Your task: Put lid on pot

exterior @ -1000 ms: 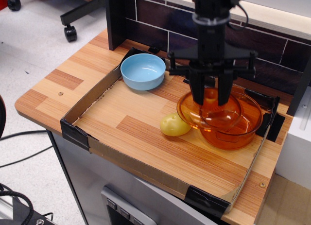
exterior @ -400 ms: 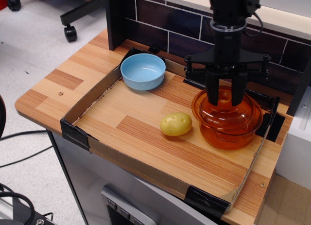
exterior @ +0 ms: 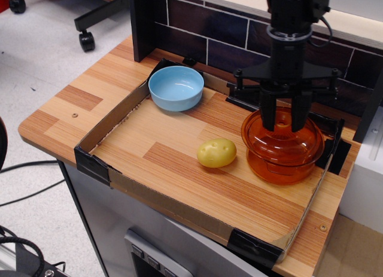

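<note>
The translucent orange lid [exterior: 263,136] sits over the deep orange pot [exterior: 281,168] at the right of the tray, its rim almost lined up with the pot's rim. I cannot tell whether it rests on the rim or hangs just above it. My gripper [exterior: 283,118] comes straight down from above. Its black fingers [exterior: 267,114] stand on either side of the small orange knob at the lid's centre and are shut on it. The lid hides the inside of the pot.
A yellow toy potato [exterior: 216,152] lies just left of the pot. A light blue bowl [exterior: 176,87] stands at the back left. A low cardboard wall [exterior: 114,120] rims the wooden work area. A dark brick backsplash [exterior: 197,26] and a black post [exterior: 142,23] stand behind.
My gripper has carried the lid to the right, from overlapping the pot's left side to sitting centred over the pot. The potato, hidden in part before, now shows whole.
</note>
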`<action>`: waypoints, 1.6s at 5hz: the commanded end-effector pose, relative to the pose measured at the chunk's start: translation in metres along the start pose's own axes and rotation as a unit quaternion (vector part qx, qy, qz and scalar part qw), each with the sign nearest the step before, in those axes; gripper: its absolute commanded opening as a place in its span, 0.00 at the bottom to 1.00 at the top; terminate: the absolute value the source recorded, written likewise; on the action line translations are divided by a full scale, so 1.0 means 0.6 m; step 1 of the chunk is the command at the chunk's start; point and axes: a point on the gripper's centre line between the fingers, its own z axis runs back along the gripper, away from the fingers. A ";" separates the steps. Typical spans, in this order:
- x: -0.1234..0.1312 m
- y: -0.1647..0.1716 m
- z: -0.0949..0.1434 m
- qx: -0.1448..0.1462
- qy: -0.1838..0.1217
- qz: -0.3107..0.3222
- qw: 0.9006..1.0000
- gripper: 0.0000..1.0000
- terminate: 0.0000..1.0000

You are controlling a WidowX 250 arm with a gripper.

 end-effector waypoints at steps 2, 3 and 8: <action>-0.009 -0.019 0.002 0.009 -0.003 -0.009 1.000 1.00 0.00; -0.008 0.004 0.039 -0.024 -0.009 -0.003 1.000 1.00 0.00; -0.031 0.093 0.165 -0.071 -0.014 -0.043 0.997 1.00 0.00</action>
